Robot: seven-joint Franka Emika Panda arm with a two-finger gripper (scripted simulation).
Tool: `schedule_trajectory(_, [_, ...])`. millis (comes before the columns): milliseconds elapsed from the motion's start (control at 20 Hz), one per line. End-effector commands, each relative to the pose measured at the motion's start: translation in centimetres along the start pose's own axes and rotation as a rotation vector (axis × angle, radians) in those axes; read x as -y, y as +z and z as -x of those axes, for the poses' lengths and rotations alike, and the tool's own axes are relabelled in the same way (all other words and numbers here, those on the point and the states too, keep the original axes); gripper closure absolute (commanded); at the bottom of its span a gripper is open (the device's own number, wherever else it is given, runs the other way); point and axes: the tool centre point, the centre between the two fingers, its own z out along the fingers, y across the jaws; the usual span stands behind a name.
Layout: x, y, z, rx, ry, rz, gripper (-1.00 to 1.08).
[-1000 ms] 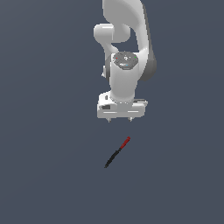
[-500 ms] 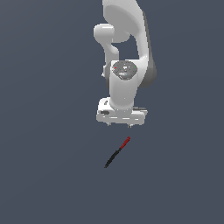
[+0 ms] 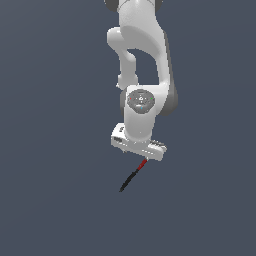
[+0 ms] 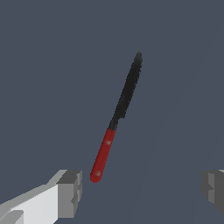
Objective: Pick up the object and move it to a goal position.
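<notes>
On the dark grey counter (image 3: 55, 200) a knife (image 4: 117, 118) was seen lying flat, its black serrated blade (image 4: 129, 87) making up most of the length and its red handle (image 4: 103, 155) forming the shorter end. Above it, the white end effector (image 4: 140, 190) was held wide open, nothing being gripped; one grey finger pad (image 4: 70, 192) was seen just beside the butt of the handle, without clear contact, and the other pad (image 4: 213, 189) well apart from the knife. From the exterior view, the knife (image 3: 133, 175) was shown running diagonally, its red end partly hidden under the end effector (image 3: 138, 143) and its black tip pointing away, towards the exterior view's left.
</notes>
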Motion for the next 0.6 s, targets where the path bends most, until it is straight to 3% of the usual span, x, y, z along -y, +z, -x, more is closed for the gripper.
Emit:
schedule_trajectory(0, [0.2,1.1,-0.8,0.0,0.073,0.001,-0.92])
schedule_trajectory(550, [1.0,4.8,-3.1,-0.002,0.304,0.005,-0.92])
